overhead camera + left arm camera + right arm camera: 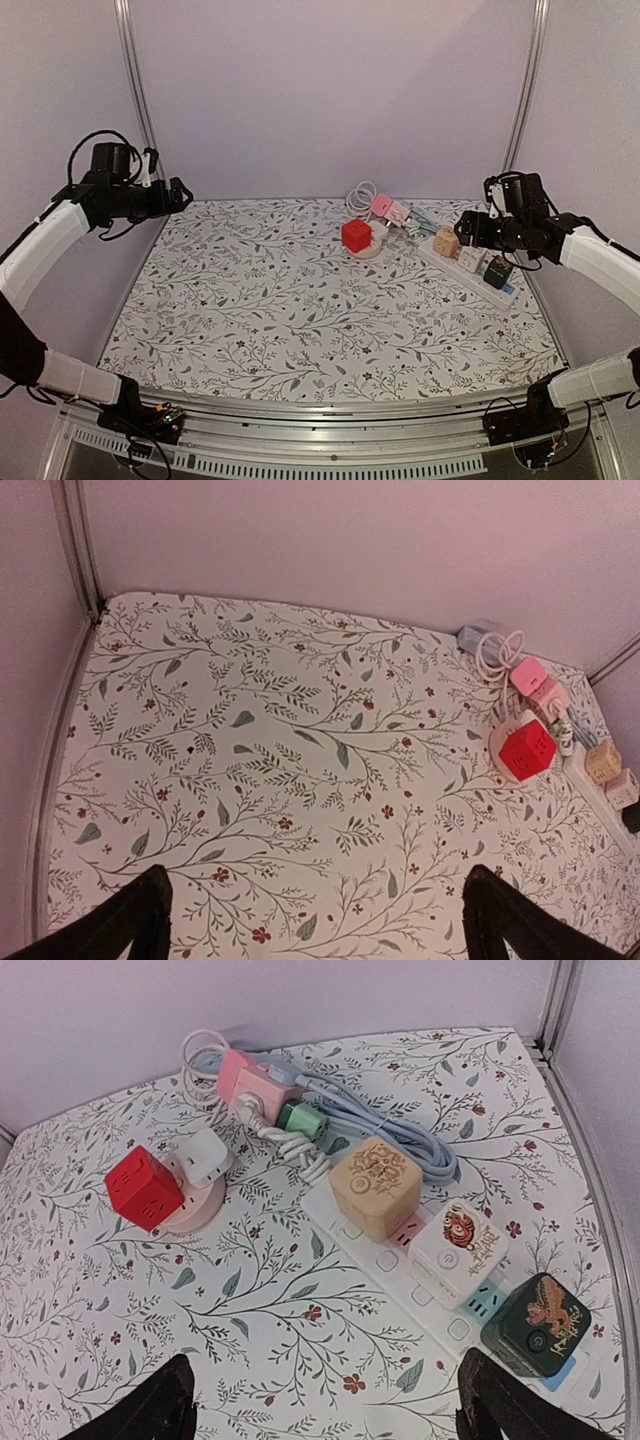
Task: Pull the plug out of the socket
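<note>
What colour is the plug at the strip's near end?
The cube plug is dark green with a gold emblem; best in the right wrist view.

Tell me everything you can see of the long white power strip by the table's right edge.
The long white plastic power strip lies flat and diagonally on the flowered table, near its right edge. Three cube plugs sit in it: a tan one, a white one and a dark green one. Some sockets are free.
</note>
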Controlling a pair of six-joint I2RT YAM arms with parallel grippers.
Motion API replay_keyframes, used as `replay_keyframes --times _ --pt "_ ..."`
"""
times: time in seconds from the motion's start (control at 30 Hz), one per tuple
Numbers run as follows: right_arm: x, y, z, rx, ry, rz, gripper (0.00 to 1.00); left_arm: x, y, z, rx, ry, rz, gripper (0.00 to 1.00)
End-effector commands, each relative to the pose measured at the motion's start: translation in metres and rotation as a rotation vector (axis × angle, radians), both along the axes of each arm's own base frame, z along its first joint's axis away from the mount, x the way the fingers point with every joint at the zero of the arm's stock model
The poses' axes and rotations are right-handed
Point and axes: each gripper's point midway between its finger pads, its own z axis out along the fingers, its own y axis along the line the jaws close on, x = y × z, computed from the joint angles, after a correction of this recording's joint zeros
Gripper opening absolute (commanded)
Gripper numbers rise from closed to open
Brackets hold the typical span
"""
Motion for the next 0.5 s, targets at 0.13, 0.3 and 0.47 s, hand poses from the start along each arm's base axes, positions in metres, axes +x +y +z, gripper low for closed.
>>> replay_keyframes --times 0.13,0.3,0.47 --pt "0.029 0.068 -0.048 -0.103 0.124 0.105 0.81 0.007 -0.027 -0.042 -0.052 0.102 -0.080 1.00" --pt "0.049 0.122 -0.074 -0.117 0.168 0.217 0.76 0.004 -0.034 -0.042 -0.015 0.099 -0.100 1.00" --pt "0.066 0.173 -0.103 -0.066 0.203 0.357 0.74 0.002 -0.038 -0.039 -0.002 0.084 -0.119 0.99"
